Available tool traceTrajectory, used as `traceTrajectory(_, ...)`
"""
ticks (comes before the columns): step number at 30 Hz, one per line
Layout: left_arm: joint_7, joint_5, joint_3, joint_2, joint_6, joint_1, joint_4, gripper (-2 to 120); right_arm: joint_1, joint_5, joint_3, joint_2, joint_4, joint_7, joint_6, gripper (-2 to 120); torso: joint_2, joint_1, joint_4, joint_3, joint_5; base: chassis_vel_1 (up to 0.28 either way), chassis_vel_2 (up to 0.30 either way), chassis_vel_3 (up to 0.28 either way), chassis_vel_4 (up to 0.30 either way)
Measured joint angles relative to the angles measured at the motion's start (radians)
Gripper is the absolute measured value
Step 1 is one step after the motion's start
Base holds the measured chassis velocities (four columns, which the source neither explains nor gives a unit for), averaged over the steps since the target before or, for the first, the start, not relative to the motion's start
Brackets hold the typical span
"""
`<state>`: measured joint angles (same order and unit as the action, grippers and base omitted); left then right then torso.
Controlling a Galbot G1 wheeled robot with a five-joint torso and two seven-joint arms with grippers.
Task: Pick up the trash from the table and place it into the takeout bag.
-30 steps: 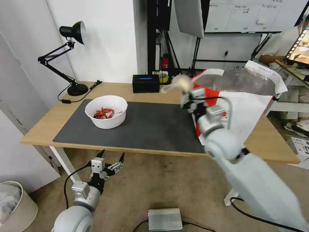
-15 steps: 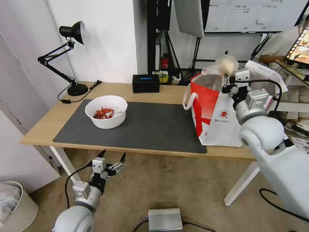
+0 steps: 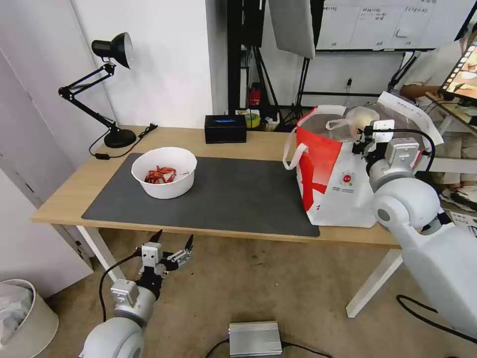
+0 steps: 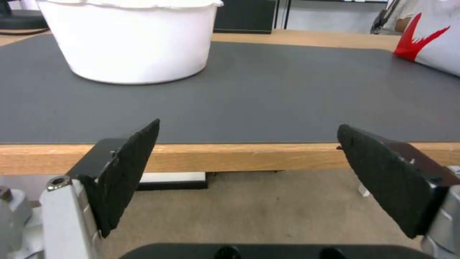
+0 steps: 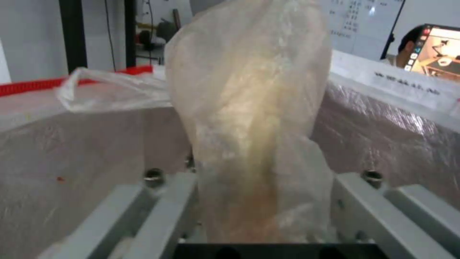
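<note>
My right gripper (image 3: 366, 135) is opening around a clear baggie with a yellowish lump (image 3: 358, 119), held over the open top of the red-and-white takeout bag (image 3: 338, 184). In the right wrist view the baggie (image 5: 254, 118) stands up between the grey fingers (image 5: 158, 201), with the silver foil lining (image 5: 383, 144) behind it. The bag stands at the right end of the table (image 3: 64, 199). A white bowl with red scraps (image 3: 164, 171) sits on the dark mat (image 3: 238, 194). My left gripper (image 3: 172, 246) is held open in front of the table's front edge, facing the bowl (image 4: 134, 39).
A black desk lamp (image 3: 112, 89) stands at the table's back left, and a black box (image 3: 225, 128) sits at the back middle. On the floor are a white bin (image 3: 20, 318) at the left and a silver box (image 3: 255, 338) in front.
The right arm has swung right from the bag's left side to above its opening, with the baggie still between its fingers. The left arm has stayed put.
</note>
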<state>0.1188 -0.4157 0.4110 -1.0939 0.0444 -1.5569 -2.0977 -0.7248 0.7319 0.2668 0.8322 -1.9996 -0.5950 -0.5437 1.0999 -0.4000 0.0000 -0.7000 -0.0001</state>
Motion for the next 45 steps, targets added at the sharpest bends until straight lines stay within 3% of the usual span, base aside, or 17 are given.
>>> traceTrajectory(1,0.000,0.000,0.000,0.000,0.000,0.000,0.000,100,0.000,0.000,0.000,0.000,0.000,0.000,0.000,28,0.000,0.000,0.0000,0.000,0.0000,0.000,0.000,0.000,0.000)
traceTrajectory(4,0.000,-0.003,-0.001,0.002,0.000,0.005,0.001,100,0.003,0.002,0.000,0.001,-0.003,0.000,0.000,43,0.000,0.000,0.0000,0.000,0.0000,0.000,0.000,0.000,0.000)
traceTrajectory(6,0.000,-0.003,-0.001,0.002,0.000,0.005,0.001,100,0.004,0.003,0.000,0.001,-0.003,0.000,0.000,44,0.000,0.000,0.0000,0.000,0.0000,0.000,0.000,0.000,0.000)
traceTrajectory(14,0.001,-0.005,-0.003,0.005,0.000,0.005,0.002,100,0.011,0.004,-0.002,-0.004,0.001,0.003,-0.001,80,0.000,0.000,0.0000,0.000,0.0001,0.000,0.000,0.000,0.000)
traceTrajectory(20,0.001,-0.006,-0.004,0.006,0.000,0.006,0.001,100,0.022,0.010,-0.003,-0.011,-0.001,0.006,-0.001,98,0.000,0.000,0.0000,0.000,0.0001,0.000,0.000,0.000,0.000)
traceTrajectory(26,0.001,-0.006,-0.005,0.004,0.000,0.005,-0.001,100,0.023,0.015,0.000,-0.016,-0.009,0.010,0.006,100,0.000,0.000,0.0000,0.000,0.0001,0.000,0.000,0.000,0.000)
traceTrajectory(30,0.001,-0.006,-0.004,0.002,0.000,0.003,-0.002,100,0.021,0.032,0.006,-0.011,-0.018,0.038,0.077,100,0.000,0.000,0.0000,0.000,0.0001,0.000,0.000,0.000,0.000)
traceTrajectory(32,0.002,-0.006,-0.002,0.002,0.000,0.001,-0.003,100,0.020,0.050,0.007,-0.002,-0.028,0.101,0.208,100,0.000,0.000,0.0000,0.000,0.0001,0.000,0.000,0.000,0.000)
traceTrajectory(34,0.002,-0.006,-0.002,0.002,0.000,0.001,-0.003,100,0.019,0.060,0.007,0.000,-0.034,0.125,0.241,100,0.000,0.000,0.0000,0.000,0.0001,0.000,0.000,0.000,0.000)
traceTrajectory(36,0.002,-0.006,0.002,0.002,0.000,-0.001,-0.004,100,-0.006,0.162,-0.003,0.003,-0.089,0.240,0.328,100,0.000,0.000,0.0001,0.000,0.0000,0.000,0.000,0.000,0.000)
traceTrajectory(38,0.002,-0.006,0.004,0.002,0.000,-0.002,-0.004,100,-0.023,0.202,-0.008,0.002,-0.111,0.286,0.341,100,0.000,0.000,0.0001,0.000,0.0000,0.000,0.000,0.000,0.000)
traceTrajectory(40,0.002,-0.006,0.008,0.003,0.000,-0.002,-0.006,100,-0.080,0.245,-0.013,-0.005,-0.137,0.413,0.351,100,0.000,0.000,0.0001,0.000,-0.0001,0.000,0.000,0.000,0.000)
traceTrajectory(42,0.002,-0.006,0.010,0.003,0.000,-0.003,-0.006,100,-0.101,0.247,-0.014,-0.008,-0.139,0.453,0.355,100,0.000,0.000,0.0000,0.000,0.0000,0.000,0.000,0.000,0.000)
traceTrajectory(45,0.001,-0.011,0.024,0.007,-0.002,-0.006,-0.006,100,-0.203,0.200,-0.013,-0.021,-0.136,0.629,0.375,100,0.000,0.000,0.0000,0.000,0.0001,0.000,0.000,0.000,0.000)
